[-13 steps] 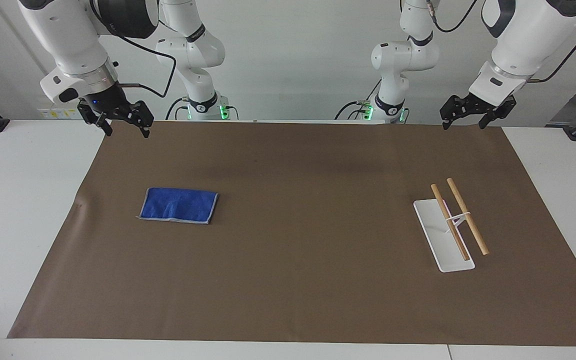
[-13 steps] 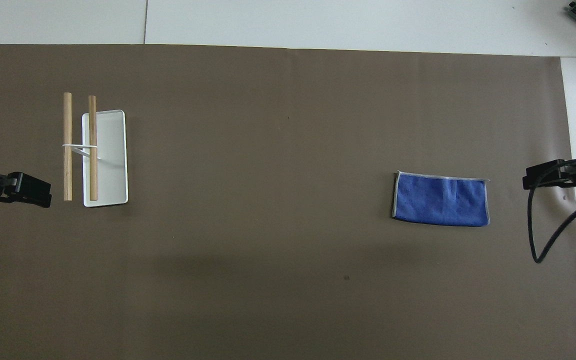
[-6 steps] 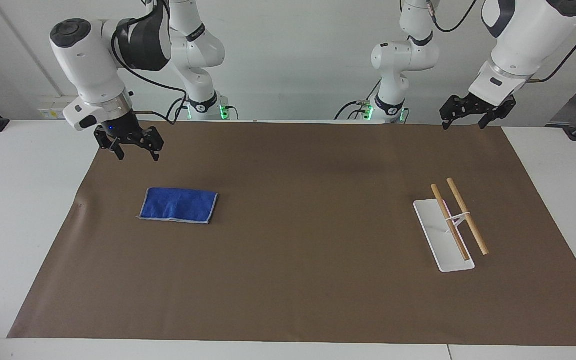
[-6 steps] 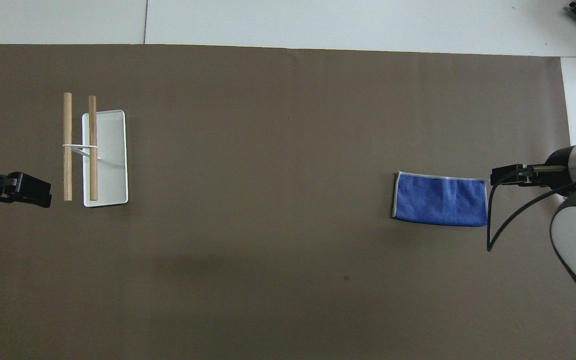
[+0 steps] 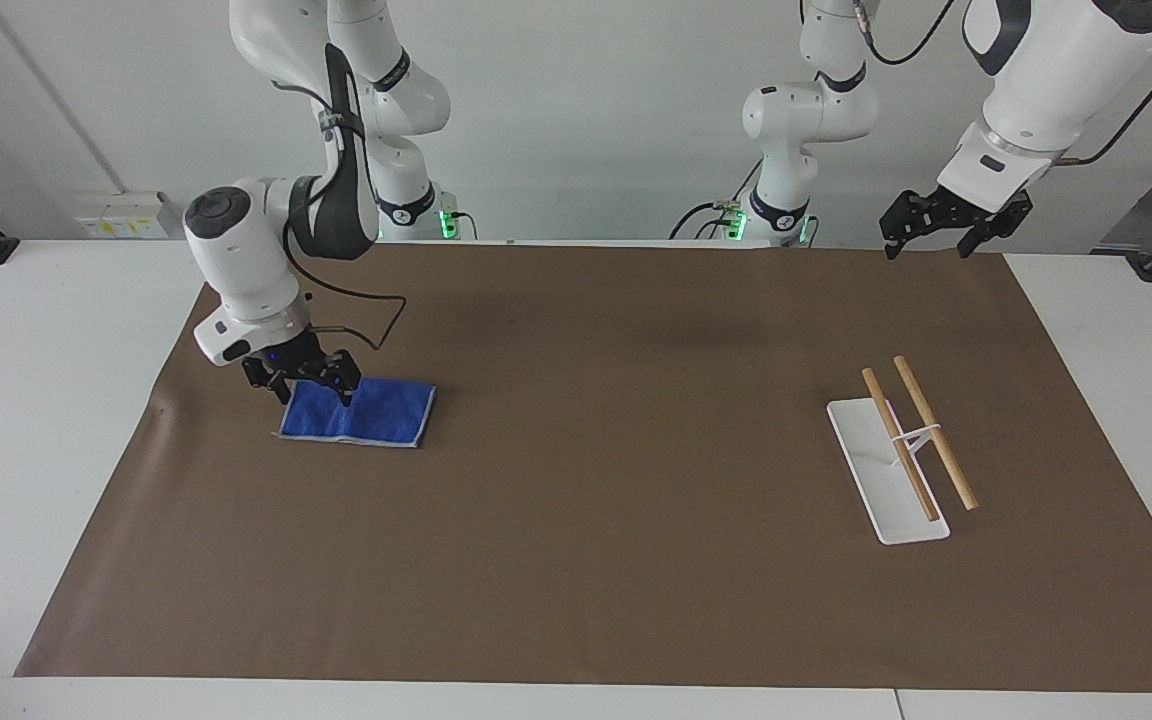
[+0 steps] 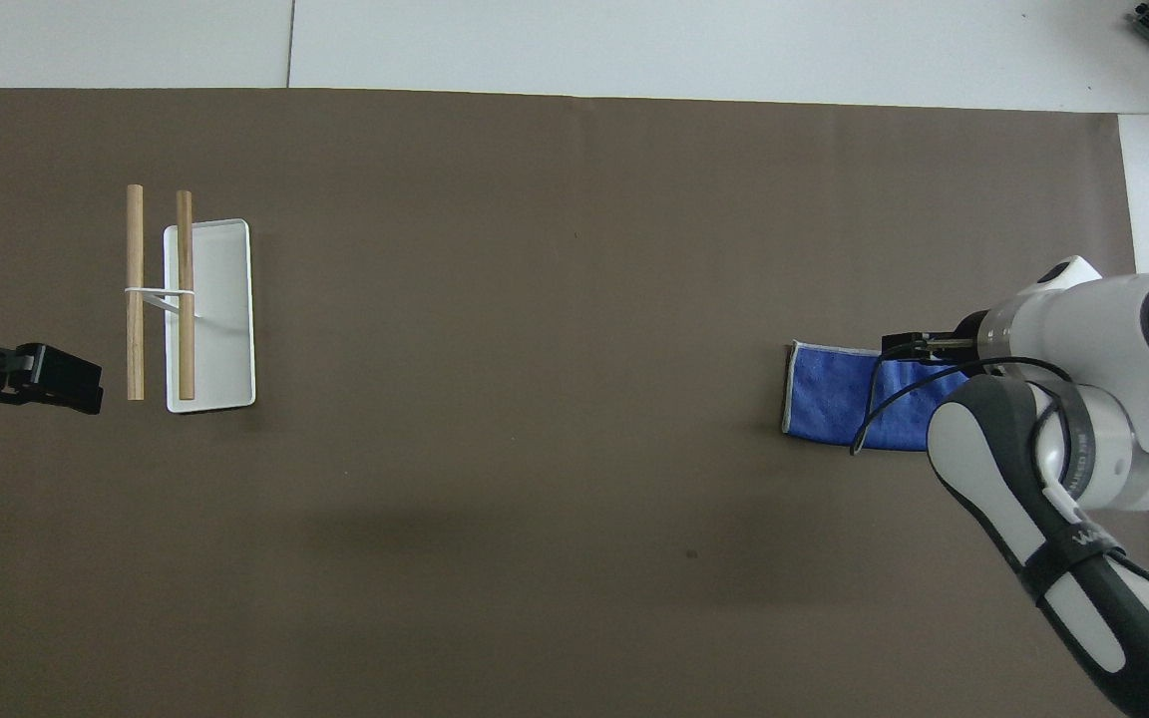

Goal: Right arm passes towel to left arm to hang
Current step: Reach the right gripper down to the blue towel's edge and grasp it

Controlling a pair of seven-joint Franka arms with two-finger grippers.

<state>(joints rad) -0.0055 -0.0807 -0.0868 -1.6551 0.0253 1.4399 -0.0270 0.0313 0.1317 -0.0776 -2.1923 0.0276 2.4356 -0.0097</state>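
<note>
The right gripper (image 5: pixel 303 385) has dropped from beside the mat's edge to just over the towel (image 5: pixel 376 415), jaws open. The left gripper (image 5: pixel 939 228) waits, open, unchanged. The towel lies flat on the brown mat (image 5: pixel 596 500) at the right arm's end, the rack (image 5: pixel 901 450) well apart. White wall.

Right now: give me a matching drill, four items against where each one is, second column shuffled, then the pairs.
1. towel
2. rack
3. right gripper
4. left gripper

A. high over the mat's left end, waiting
B. flat on the mat, right arm's end
C. standing on the mat, left arm's end
D. low over the towel's end, fingers open

Pairs: 1-B, 2-C, 3-D, 4-A
</note>
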